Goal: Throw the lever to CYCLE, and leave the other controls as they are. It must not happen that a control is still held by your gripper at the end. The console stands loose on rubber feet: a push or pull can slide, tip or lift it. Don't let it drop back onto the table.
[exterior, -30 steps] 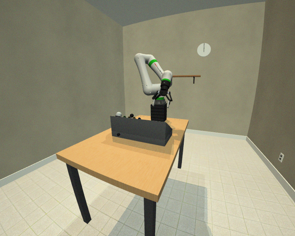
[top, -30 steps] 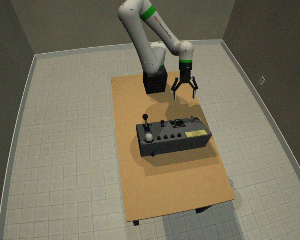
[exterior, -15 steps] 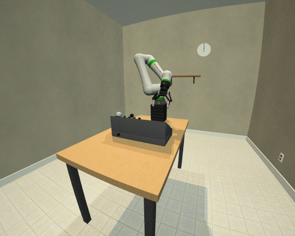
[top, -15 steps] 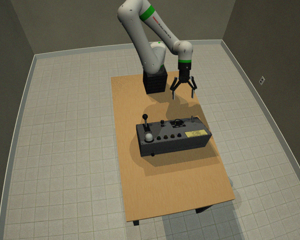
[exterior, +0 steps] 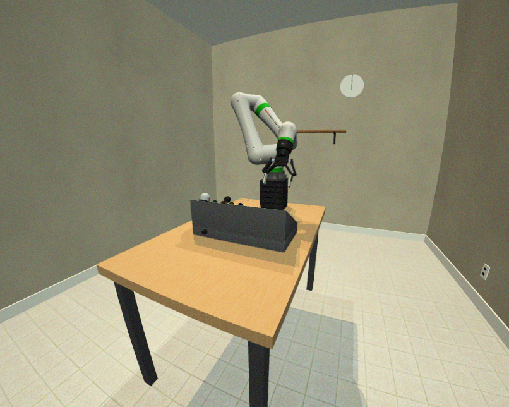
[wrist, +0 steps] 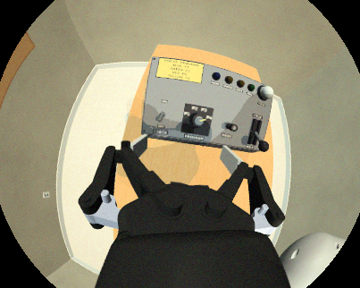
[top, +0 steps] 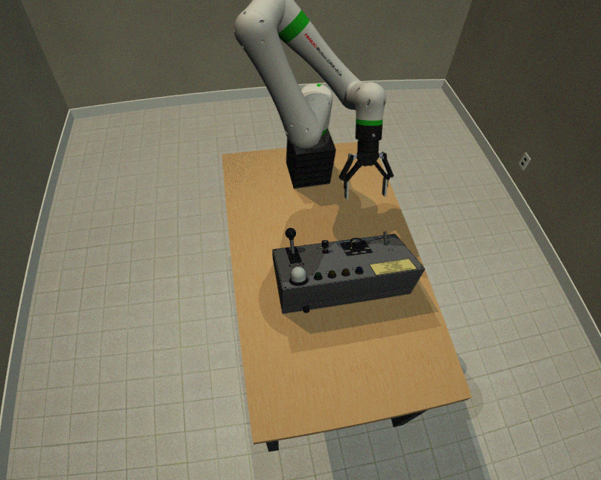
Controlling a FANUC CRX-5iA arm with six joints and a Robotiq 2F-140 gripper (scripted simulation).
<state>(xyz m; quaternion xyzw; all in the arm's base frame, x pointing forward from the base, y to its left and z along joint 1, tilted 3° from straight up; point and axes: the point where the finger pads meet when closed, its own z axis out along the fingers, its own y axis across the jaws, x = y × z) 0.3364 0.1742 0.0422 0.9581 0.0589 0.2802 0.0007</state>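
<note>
A dark grey console [top: 342,273] stands across the middle of the wooden table. A lever with a black ball knob [top: 290,235] rises from a slot at the console's left end and leans toward the back. In front of it sits a white dome button [top: 297,275]. My gripper [top: 365,191] is open and empty. It hangs above the table well behind the console's right half, fingers pointing down. In the wrist view the console [wrist: 208,104] lies ahead beyond my gripper [wrist: 185,147], with the lever [wrist: 264,144] at the right. From the exterior view my gripper [exterior: 279,175] shows behind the console [exterior: 241,225].
The top panel also carries a small black toggle [top: 323,244], a black rotary selector [top: 356,245], a thin metal toggle [top: 385,238], several small lamps [top: 338,273] and a yellow plate [top: 392,267]. My black base block [top: 311,165] stands at the table's back edge. A wall shelf [exterior: 320,131] is behind.
</note>
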